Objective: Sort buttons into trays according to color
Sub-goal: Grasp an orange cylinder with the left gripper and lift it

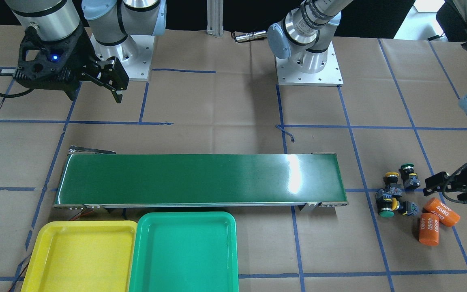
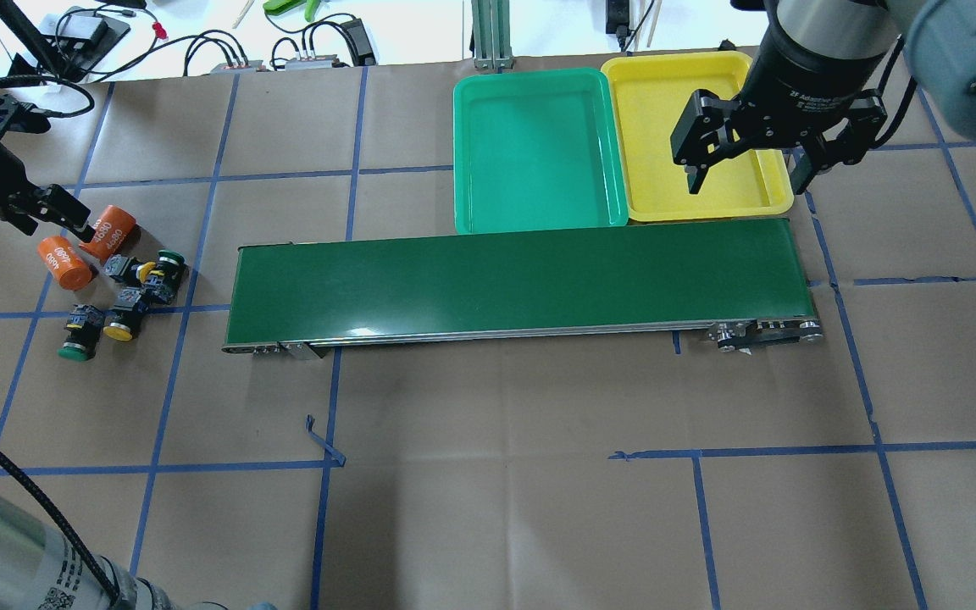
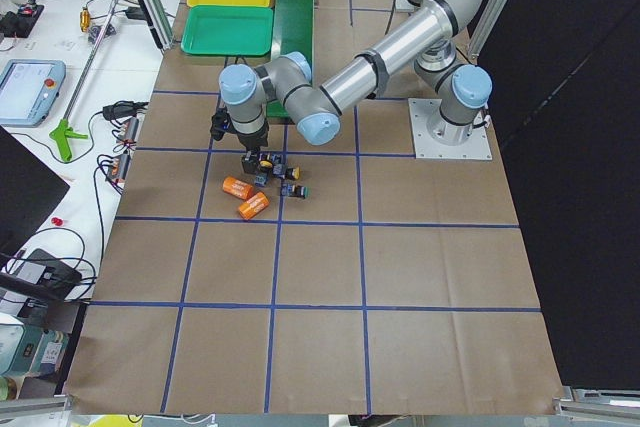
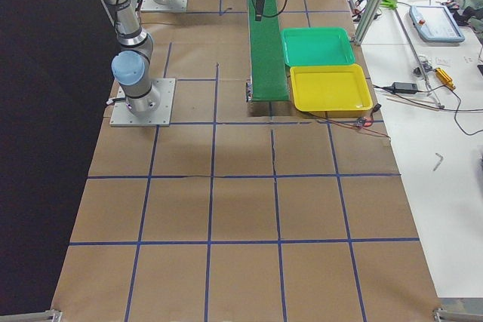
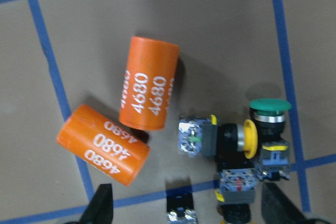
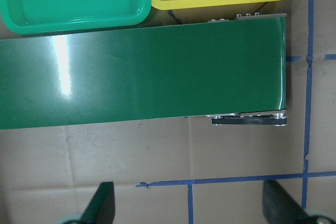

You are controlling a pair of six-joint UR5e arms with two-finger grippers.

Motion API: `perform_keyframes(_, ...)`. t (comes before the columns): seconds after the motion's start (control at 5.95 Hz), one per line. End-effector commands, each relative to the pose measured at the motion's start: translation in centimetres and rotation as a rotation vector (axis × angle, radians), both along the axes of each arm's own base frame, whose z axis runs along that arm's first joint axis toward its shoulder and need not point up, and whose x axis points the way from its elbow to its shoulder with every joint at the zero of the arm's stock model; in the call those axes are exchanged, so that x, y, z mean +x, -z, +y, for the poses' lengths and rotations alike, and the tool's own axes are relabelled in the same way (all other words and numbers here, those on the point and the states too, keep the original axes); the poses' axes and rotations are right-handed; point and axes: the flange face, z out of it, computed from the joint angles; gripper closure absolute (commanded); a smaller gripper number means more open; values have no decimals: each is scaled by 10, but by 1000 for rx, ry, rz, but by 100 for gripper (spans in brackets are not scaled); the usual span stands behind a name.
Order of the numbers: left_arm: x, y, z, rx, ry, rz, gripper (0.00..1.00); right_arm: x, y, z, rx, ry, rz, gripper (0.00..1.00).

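Note:
Four buttons lie in a loose cluster on the paper beyond the conveyor's end: a green-capped one (image 2: 170, 257), a yellow-capped one (image 2: 146, 273), another yellow one (image 2: 118, 332) and another green one (image 2: 73, 352). The left wrist view shows the green cap (image 5: 270, 106) and a yellow cap (image 5: 249, 137). My left gripper (image 2: 81, 225) is open and empty, low over the orange cylinders beside the cluster. The green tray (image 2: 530, 78) and the yellow tray (image 2: 695, 61) sit side by side behind the conveyor, both empty. My right gripper (image 2: 746, 178) is open and empty, held high over the conveyor's other end.
Two orange cylinders marked 4680 (image 2: 111, 230) (image 2: 64, 263) lie close beside the button cluster. The long dark-green conveyor belt (image 2: 513, 280) runs between the buttons and the trays. Blue tape lines grid the brown paper. Cables and tools lie beyond the table's far edge.

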Motion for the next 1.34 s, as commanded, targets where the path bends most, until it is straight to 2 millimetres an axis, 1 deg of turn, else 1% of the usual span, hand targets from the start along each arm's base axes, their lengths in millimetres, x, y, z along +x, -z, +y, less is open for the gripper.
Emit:
perform_keyframes(0.0,32,45,-48,-10,155,-6,2,0,0,0,0,0,0,0)
perform_keyframes(0.17,24,58,-54,-4,174,8,2,0,0,0,0,0,0,0)
perform_keyframes(0.34,3,78,-64,18,217,26,2,0,0,0,0,0,0,0)
perform_keyframes(0.5,-7,90,-65,35,240,39,5,0,0,0,0,0,0,0)
perform_keyframes(0.67,-6,97,-65,43,237,42,27,0,0,0,0,0,0,0)
perform_keyframes(0.84,-5,106,-67,45,238,44,31,0,0,0,0,0,0,0)
perform_keyframes(1.01,-4,107,-66,49,235,41,54,0,0,0,0,0,0,0)
perform_keyframes(1.18,-3,105,-68,47,251,34,69,0,0,0,0,0,0,0)
